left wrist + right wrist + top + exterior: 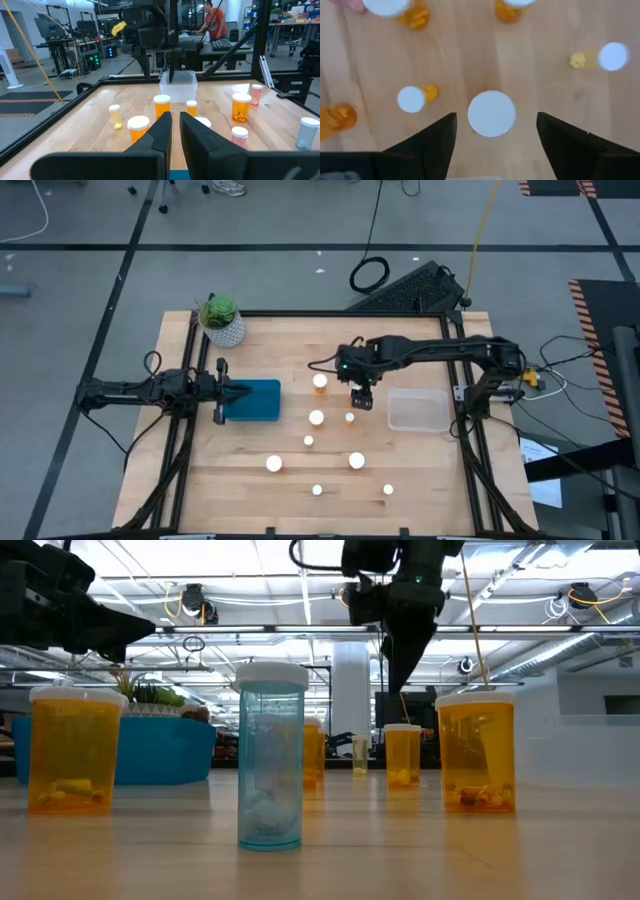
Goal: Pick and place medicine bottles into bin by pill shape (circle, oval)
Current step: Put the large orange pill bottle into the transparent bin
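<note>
Several medicine bottles with white caps stand on the wooden table, among them one (316,417) mid-table and one (274,463) nearer the front. My right gripper (360,398) hangs open above them, fingers pointing down. In the right wrist view a white-capped bottle (491,113) stands upright below the gap between its fingers (432,137), untouched. My left gripper (225,392) waits over the blue bin (258,402) with its fingers (159,131) nearly together and nothing between them.
A clear plastic bin (418,410) sits right of the bottles. A white potted plant (222,322) stands at the far left corner. In the low view a blue-tinted bottle (272,765) and amber ones (75,750) (478,750) stand near the front. A person (214,22) is beyond the table.
</note>
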`<state>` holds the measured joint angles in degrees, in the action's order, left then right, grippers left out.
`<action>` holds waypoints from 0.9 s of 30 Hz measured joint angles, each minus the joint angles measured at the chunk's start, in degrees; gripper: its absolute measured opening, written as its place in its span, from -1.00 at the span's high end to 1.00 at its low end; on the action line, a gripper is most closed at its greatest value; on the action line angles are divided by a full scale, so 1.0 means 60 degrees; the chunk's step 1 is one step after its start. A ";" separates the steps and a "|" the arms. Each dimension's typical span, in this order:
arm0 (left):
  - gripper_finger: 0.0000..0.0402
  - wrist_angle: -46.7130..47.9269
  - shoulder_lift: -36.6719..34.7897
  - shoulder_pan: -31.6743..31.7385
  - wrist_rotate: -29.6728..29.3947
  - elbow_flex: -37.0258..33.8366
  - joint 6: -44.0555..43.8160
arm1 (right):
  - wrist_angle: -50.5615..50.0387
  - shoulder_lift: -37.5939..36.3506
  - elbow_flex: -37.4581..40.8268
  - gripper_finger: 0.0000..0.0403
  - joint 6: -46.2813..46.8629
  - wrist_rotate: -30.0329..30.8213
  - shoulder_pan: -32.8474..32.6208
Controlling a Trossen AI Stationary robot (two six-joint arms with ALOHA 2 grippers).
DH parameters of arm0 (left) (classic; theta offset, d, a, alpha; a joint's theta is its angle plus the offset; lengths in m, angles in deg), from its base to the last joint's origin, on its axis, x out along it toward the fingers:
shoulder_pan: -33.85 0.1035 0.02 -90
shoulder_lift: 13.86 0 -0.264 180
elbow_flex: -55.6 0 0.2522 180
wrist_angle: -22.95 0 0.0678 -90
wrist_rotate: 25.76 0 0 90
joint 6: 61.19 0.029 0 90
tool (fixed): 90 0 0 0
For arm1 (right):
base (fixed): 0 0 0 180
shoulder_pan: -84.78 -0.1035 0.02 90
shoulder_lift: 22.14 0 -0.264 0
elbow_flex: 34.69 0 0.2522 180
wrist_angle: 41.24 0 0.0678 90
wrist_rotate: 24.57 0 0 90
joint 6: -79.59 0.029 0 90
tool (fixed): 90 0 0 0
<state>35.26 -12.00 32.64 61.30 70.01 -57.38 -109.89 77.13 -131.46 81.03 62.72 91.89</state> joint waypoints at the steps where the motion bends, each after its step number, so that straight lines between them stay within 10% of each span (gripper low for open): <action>1: 0.79 0.0000 0.0000 0.0002 0.0000 0.0000 0.0000 | 0.0002 0.0071 0.0000 -0.34 -0.0091 -0.0132 0.0000; 27: 0.79 0.0004 -0.0001 0.0000 0.0000 0.0004 0.0057 | 0.0864 0.0822 0.0821 -0.52 -0.0431 0.0238 0.0007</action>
<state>35.28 -12.01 32.64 61.30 70.03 -57.03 -104.71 82.07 -126.53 78.44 64.14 91.94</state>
